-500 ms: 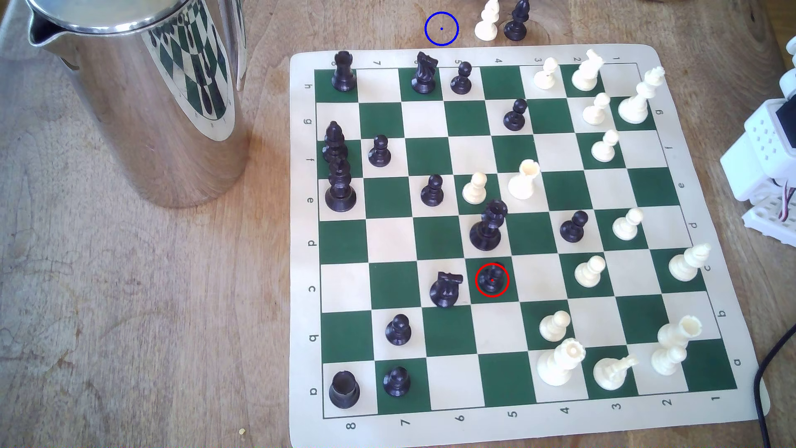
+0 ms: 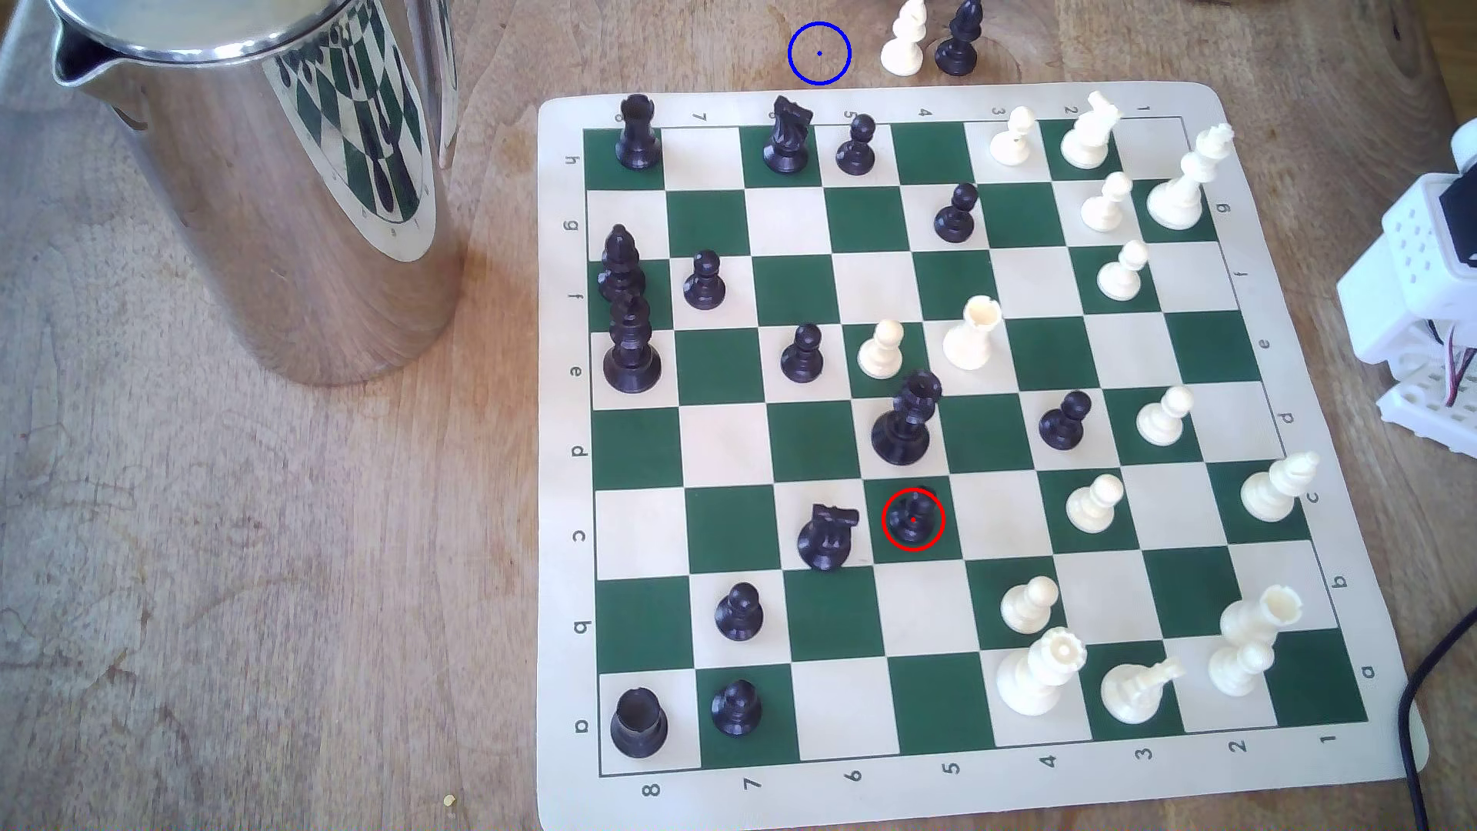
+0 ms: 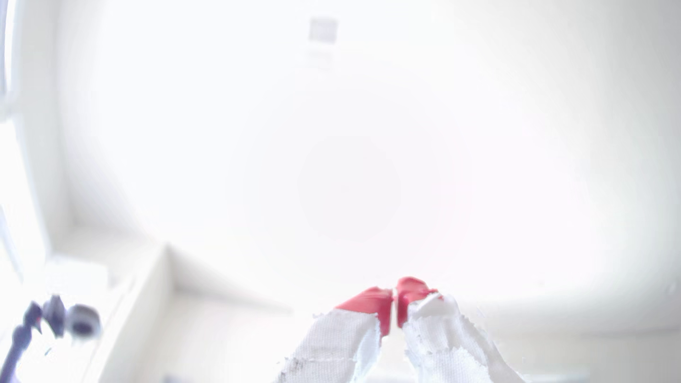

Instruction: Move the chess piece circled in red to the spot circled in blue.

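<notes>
The chess piece circled in red (image 2: 913, 518) is a small black pawn standing upright on a green square of the board (image 2: 879, 100), beside a black knight (image 2: 826, 537). The spot circled in blue (image 2: 819, 53) is a ring on bare wood just past the board's far edge. At the exterior view's right edge, part of the white arm (image 2: 1419, 272) sits off the board, far from the pawn. In the washed-out wrist view my gripper (image 3: 395, 294) is shut, its red-tipped fingers (image 3: 372, 300) together with nothing between them.
A tall shiny steel jug (image 2: 264, 176) stands on the wood at the exterior view's left. A white and a black piece (image 2: 931, 40) stand to the right of the blue ring. Black and white pieces crowd the board. A black cable (image 2: 1419, 703) runs along the right edge.
The white arm at the exterior view's right edge has shifted slightly upward. The pieces have not moved.
</notes>
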### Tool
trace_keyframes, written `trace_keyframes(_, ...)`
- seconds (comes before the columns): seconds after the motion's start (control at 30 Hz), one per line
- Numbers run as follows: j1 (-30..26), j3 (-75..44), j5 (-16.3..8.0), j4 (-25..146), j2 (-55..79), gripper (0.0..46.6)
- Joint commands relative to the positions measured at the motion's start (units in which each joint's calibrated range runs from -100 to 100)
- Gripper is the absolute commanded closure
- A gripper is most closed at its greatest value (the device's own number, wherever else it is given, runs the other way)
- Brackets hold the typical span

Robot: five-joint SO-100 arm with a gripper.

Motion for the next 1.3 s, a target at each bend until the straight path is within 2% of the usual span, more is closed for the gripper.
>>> trace_keyframes(0.0, -1.1, -7.1, -0.1, 19.6, -0.1, 46.4)
trace_keyframes(0.3, -3.5, -19.7, -0.8, 59.8, 0.0, 46.4)
trace_keyframes(0.33, -3.6, -20.4, -2.5, 62.6, 0.0, 46.4)
trace_keyframes(0.37, -4.6, -20.5, -8.0, 64.6, 0.0, 46.4)
trace_keyframes(0.43, -7.8, -21.8, -11.8, 71.3, 1.3, 46.1)
trace_keyframes(0.5, -11.8, -22.3, -11.8, 72.9, 4.4, 46.1)
trace_keyframes(0.57, -13.4, -24.0, -11.8, 75.7, 7.0, 46.4)
trace_keyframes(0.73, -16.1, -40.2, -11.6, 93.3, 21.4, 46.4)
trace_keyframes(0.8, -19.7, -46.4, -11.8, 95.1, 30.5, 46.4)
trace_keyframes(0.9, -21.9, -51.7, -14.4, 96.6, 40.0, 46.4)
trace_keyframes(0.93, -22.4, -53.9, -15.9, 96.8, 45.6, 46.4)
trace_keyframes(1.03, -21.5, -56.5, -18.0, 95.6, 53.5, 46.4)
trace_keyframes(1.2, -20.4, -62.6, -19.7, 96.9, 65.3, 46.2)
trace_keyframes(1.27, -20.9, -69.6, -21.1, 102.5, 72.3, 44.8)
